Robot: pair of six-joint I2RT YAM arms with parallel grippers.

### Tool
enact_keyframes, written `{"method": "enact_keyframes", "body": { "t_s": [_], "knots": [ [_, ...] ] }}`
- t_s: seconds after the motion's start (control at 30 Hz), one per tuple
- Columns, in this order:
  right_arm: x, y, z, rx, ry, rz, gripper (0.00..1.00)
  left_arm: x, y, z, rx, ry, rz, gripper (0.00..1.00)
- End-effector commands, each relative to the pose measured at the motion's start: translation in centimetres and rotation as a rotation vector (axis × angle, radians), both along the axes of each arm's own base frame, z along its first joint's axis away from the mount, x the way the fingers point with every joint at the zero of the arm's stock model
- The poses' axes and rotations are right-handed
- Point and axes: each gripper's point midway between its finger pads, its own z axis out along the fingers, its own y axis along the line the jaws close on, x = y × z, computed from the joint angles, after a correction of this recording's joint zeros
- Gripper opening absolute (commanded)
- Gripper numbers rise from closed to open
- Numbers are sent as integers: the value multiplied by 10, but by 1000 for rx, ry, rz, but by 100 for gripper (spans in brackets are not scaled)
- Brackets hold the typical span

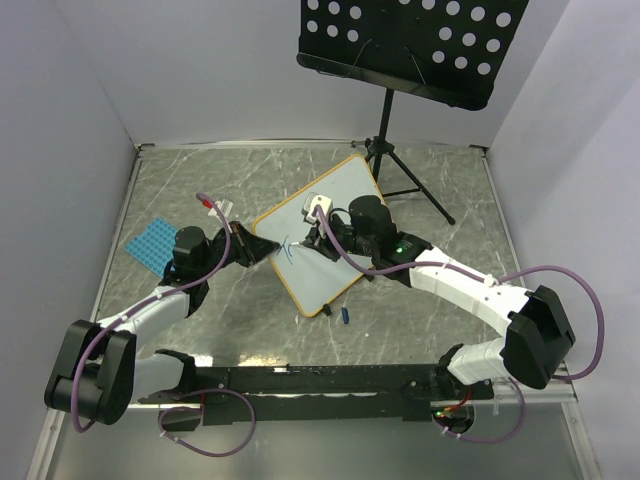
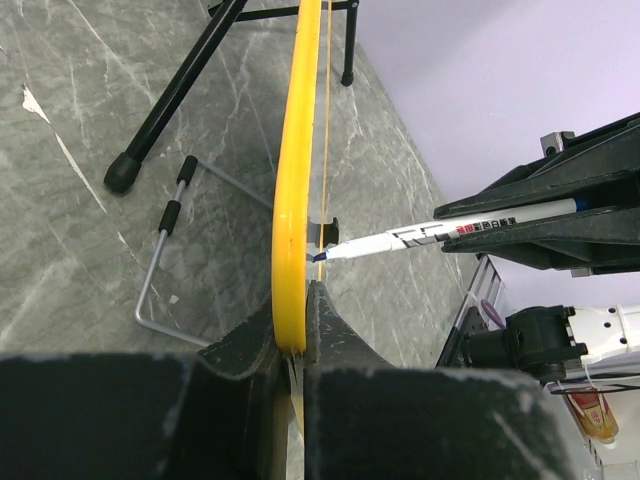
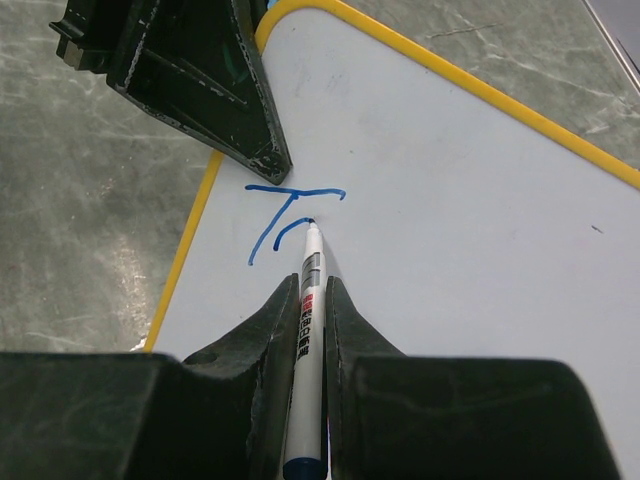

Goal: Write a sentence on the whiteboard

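The left gripper [image 1: 258,249] clamps the yellow rim of the whiteboard [image 1: 350,205], which stands tilted on the table [image 1: 200,180]. The board looks thin, light and stiff, so I judge the rim is the right place to hold it. The right gripper [image 3: 312,295] pinches a blue marker [image 3: 313,255], its tip on the first strokes of the sentence [image 3: 295,189].

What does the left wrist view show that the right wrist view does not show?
Only left wrist: the whiteboard seen edge-on, its yellow frame clamped in the left gripper, and a wire support beside it. Only right wrist: the blue strokes of a T and a starting curve. Both: the marker in the right gripper, tip at the board.
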Motion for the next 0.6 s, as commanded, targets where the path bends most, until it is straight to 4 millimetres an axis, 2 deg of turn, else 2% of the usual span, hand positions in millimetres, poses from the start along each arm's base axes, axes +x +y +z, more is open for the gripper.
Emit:
{"method": "enact_keyframes", "body": {
  "t_s": [0.0, 0.57],
  "knots": [
    [14, -12, 1, -43, -40, -68, 0, -20, -9, -11, 42, -8, -108, 1],
    [6, -24, -7, -69, -6, -50, 0, -18, -10, -11, 44, -9, -109, 1]
  ]
}}
